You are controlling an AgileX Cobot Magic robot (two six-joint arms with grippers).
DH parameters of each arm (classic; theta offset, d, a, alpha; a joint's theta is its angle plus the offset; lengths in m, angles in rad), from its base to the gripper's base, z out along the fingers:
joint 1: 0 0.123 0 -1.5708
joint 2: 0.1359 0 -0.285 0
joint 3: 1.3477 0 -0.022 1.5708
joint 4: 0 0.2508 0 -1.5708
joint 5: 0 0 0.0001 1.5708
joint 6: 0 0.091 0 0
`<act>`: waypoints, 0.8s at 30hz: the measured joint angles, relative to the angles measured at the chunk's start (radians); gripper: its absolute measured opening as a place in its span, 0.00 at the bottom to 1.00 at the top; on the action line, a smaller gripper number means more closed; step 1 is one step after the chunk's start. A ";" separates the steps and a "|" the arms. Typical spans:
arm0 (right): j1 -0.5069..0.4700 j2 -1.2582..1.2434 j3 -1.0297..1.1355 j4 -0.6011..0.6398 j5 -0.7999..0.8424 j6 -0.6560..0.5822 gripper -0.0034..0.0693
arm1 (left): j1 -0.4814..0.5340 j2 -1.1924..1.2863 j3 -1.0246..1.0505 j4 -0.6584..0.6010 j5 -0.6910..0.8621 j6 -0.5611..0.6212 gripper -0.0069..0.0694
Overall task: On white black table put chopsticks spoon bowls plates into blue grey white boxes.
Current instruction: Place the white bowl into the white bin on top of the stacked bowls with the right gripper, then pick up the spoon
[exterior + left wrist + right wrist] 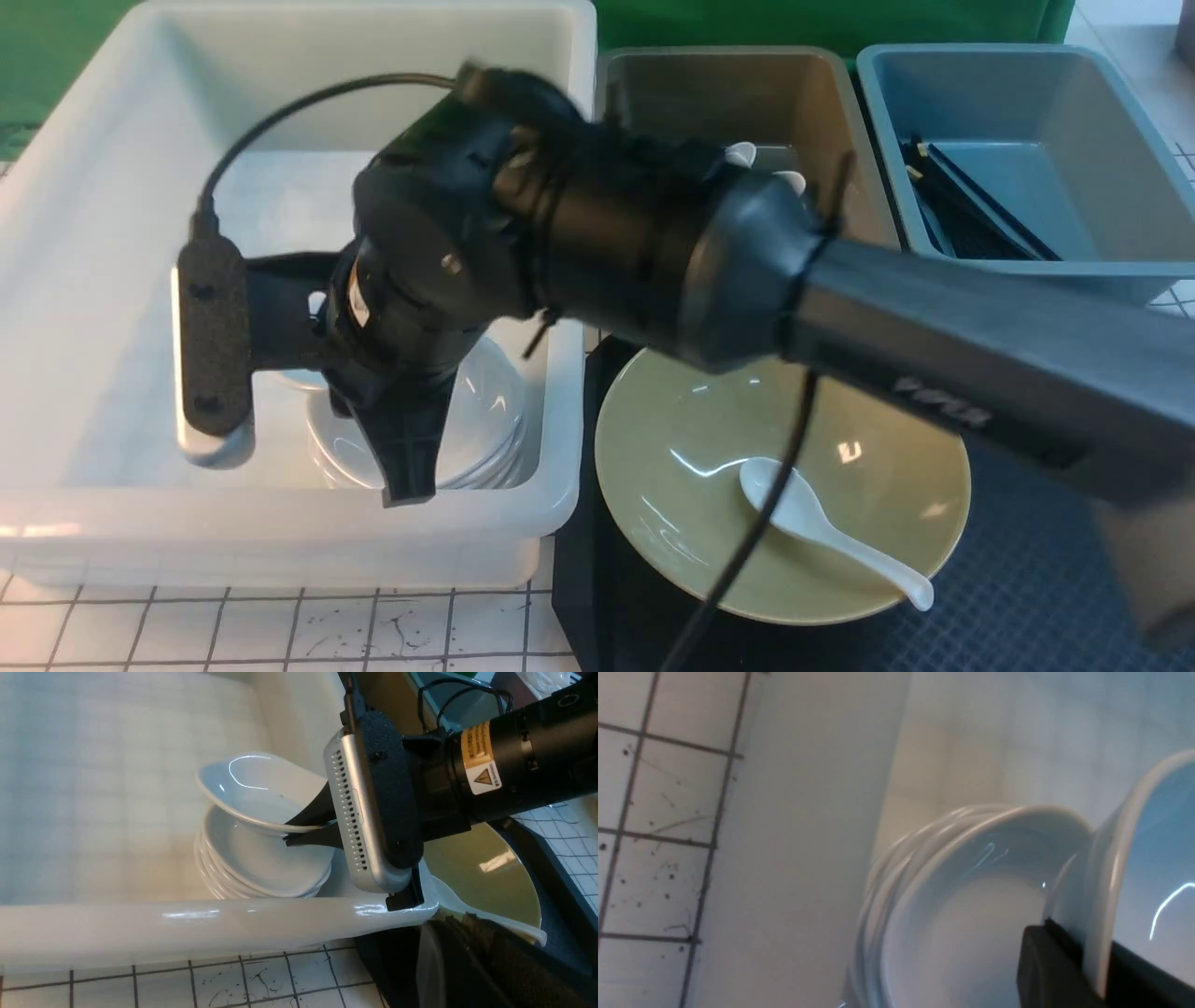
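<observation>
The right gripper (1094, 970) pinches the rim of a white plate (1153, 858), one black finger on each face. The plate hangs steeply tilted just over a stack of white plates (962, 914) inside the translucent white box (808, 835). Beyond the box wall lies the black-gridded, ink-scuffed surface (658, 835).

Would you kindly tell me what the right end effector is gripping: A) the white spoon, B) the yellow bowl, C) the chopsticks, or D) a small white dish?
D: the right end effector pinches the rim of a small white dish, tilted above the stack of dishes in the white box.
</observation>
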 joint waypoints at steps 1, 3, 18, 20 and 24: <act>0.000 0.006 -0.005 -0.009 0.008 0.008 0.12 | 0.000 0.000 0.000 0.000 0.003 0.000 0.09; 0.000 0.014 -0.010 -0.018 0.026 0.019 0.12 | 0.000 0.000 0.000 -0.001 0.006 0.001 0.09; 0.000 0.038 -0.055 -0.029 0.147 0.135 0.59 | 0.000 0.000 0.000 -0.103 -0.061 0.062 0.09; 0.000 0.029 -0.102 -0.029 0.229 0.143 0.69 | 0.000 0.000 0.000 -0.111 -0.075 0.065 0.09; 0.000 -0.011 -0.183 -0.040 0.339 0.194 0.76 | 0.000 0.000 0.000 -0.117 -0.109 0.067 0.09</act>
